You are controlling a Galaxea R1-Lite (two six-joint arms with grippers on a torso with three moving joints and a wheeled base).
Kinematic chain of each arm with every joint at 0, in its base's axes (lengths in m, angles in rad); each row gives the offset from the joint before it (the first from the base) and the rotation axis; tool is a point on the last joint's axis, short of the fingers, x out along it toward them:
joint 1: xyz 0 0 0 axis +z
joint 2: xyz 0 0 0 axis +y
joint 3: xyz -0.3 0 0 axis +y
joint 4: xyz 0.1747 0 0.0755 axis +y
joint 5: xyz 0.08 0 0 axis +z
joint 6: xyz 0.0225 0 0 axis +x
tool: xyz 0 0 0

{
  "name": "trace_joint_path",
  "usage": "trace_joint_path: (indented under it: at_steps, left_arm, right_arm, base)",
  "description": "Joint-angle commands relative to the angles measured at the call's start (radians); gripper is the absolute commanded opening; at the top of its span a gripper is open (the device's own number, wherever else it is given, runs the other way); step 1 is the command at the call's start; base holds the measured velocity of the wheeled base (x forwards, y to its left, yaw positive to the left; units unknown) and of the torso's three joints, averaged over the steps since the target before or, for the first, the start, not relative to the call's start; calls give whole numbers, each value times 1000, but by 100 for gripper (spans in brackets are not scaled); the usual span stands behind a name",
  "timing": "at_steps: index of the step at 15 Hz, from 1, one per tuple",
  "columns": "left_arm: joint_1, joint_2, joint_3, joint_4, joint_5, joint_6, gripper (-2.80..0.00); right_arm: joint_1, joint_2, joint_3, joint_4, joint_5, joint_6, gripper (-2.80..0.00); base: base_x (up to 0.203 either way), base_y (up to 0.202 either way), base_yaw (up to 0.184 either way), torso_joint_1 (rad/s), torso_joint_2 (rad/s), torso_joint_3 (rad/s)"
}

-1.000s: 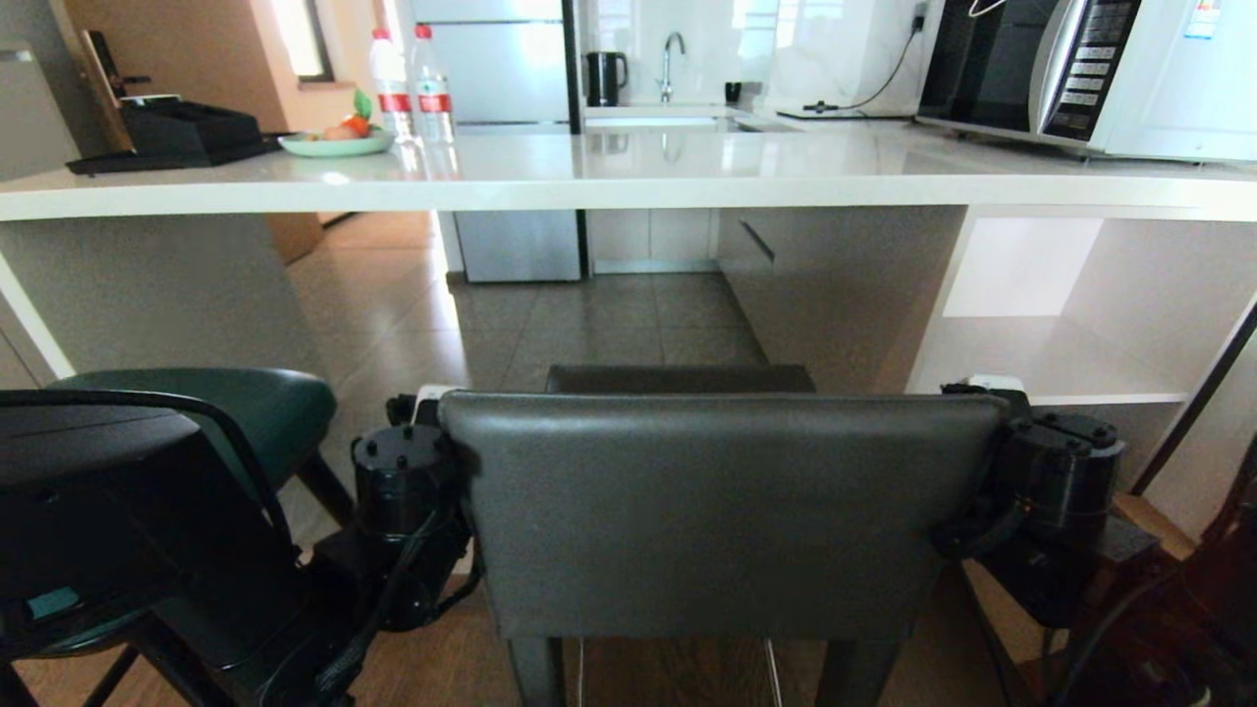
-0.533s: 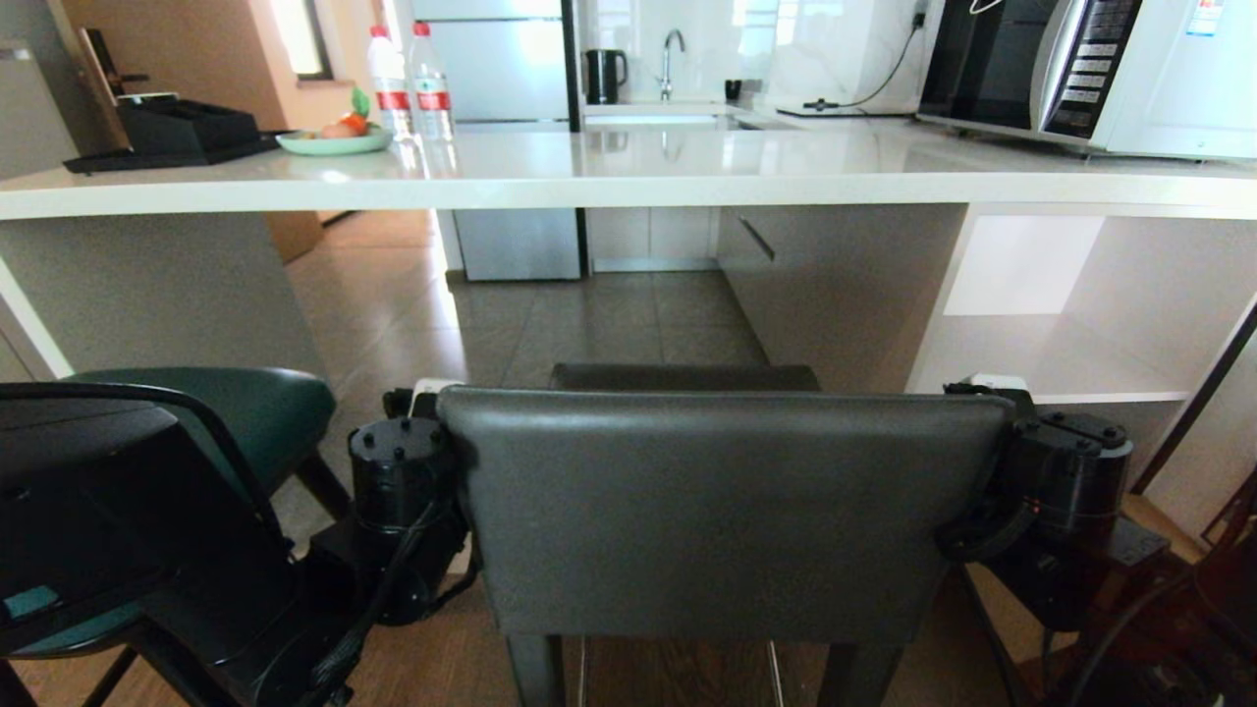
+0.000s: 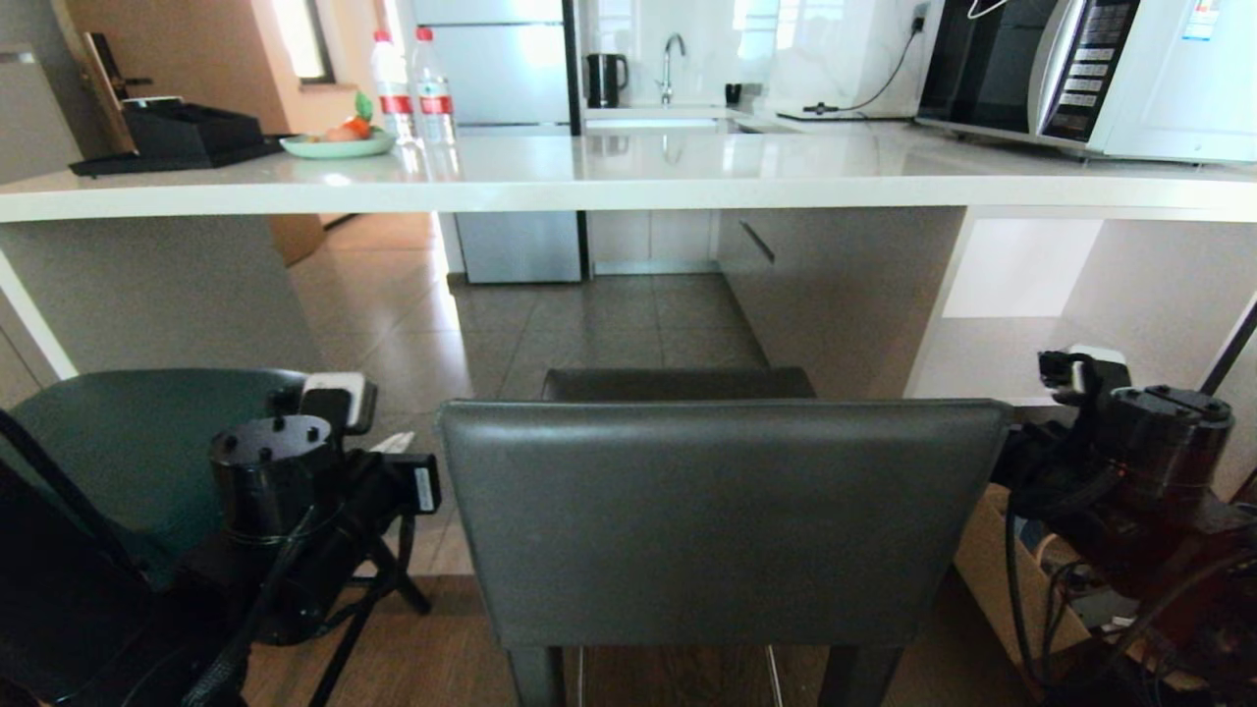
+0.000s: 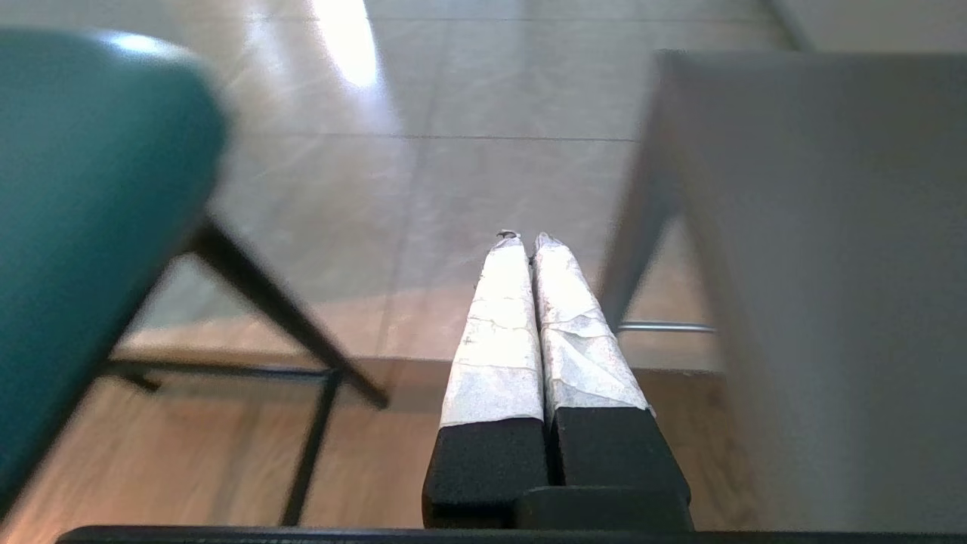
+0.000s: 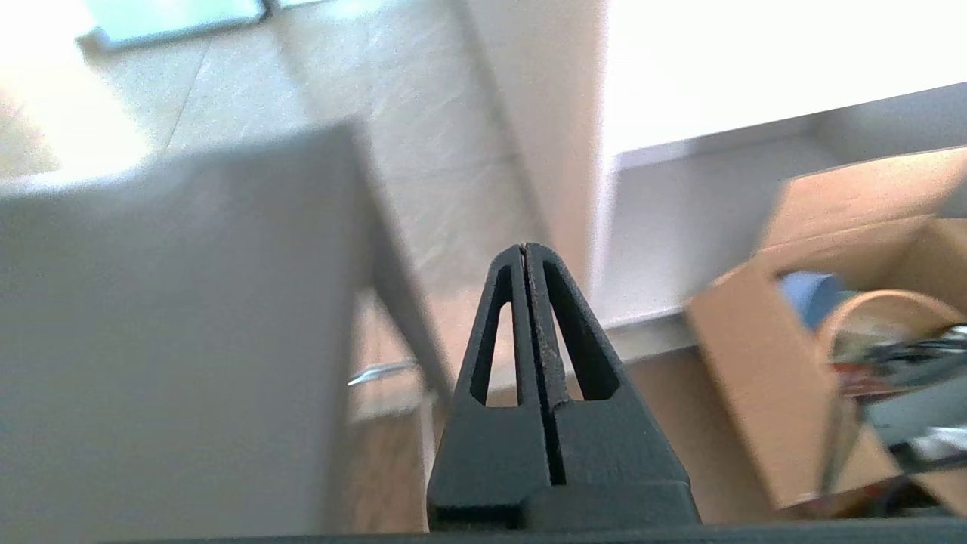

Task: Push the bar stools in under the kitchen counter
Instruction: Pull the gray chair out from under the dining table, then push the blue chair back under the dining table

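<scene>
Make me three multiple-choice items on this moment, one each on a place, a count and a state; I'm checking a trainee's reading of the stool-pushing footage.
1. Where does the left gripper sit?
A. in the gap between the teal stool and the grey stool
B. on the kitchen counter
C. under the grey stool's seat

2. How many bottles stand on the counter?
A. none
B. two
C. five

3. What state is the right gripper in?
A. wide open
B. shut on the stool's back
C. shut, holding nothing

Answers:
1 A, the left wrist view shows teal seat on one side and grey stool on the other.
2 B, two red-labelled bottles stand by the green plate.
3 C, its fingers meet in open air beside the grey stool.
</scene>
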Motion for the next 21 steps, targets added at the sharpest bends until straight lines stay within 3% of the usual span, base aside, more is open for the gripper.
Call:
trace_joint_path:
  at_steps: [1, 5, 7, 9, 11, 13, 16, 18, 20, 21]
  left_arm:
    - [43, -76, 44, -4, -6, -1, -280]
    - [97, -300, 125, 11, -98, -5, -280]
    - [99, -480, 137, 101, -142, -5, -280]
    - [87, -716, 118, 299, -196, -20, -280]
    - [58, -980, 53, 648, -247, -61, -280]
    - [72, -1184, -18, 1008, -299, -101, -280]
    - [131, -1414, -82, 1223, -370, -102, -280]
    - [178, -1534, -108, 1283, -373, -64, -280]
    - [210, -1545, -171, 1314, -265, -31, -280]
    - [227, -1544, -179, 1345, -246, -24, -280]
  right_arm:
    - [-62, -65, 16, -2, 15, 1, -280]
    - [-78, -268, 68, 65, 27, 1, -280]
    - [-79, -441, 79, 178, 47, 4, -280]
    - [-79, -657, 64, 358, 74, 5, -280]
    - [-78, -904, 24, 621, 110, 7, -280]
    - [-77, -1137, -36, 921, 142, 7, -280]
    - [-83, -1412, -135, 1304, 167, 4, -280]
    - [-120, -1529, -200, 1500, 177, -2, -280]
    - [-149, -1587, -223, 1566, 180, -27, -280]
    - [-150, -1587, -231, 1568, 180, -43, -280]
  base:
    - [0, 0, 0, 0, 0, 0]
    - [0, 0, 0, 0, 0, 0]
    - [0, 0, 0, 0, 0, 0]
    - [0, 0, 0, 0, 0, 0]
    - [0, 0, 0, 0, 0, 0]
    - [0, 0, 0, 0, 0, 0]
    - [0, 0, 0, 0, 0, 0]
    - [0, 0, 0, 0, 0, 0]
    - [0, 0, 0, 0, 0, 0]
    - [0, 0, 0, 0, 0, 0]
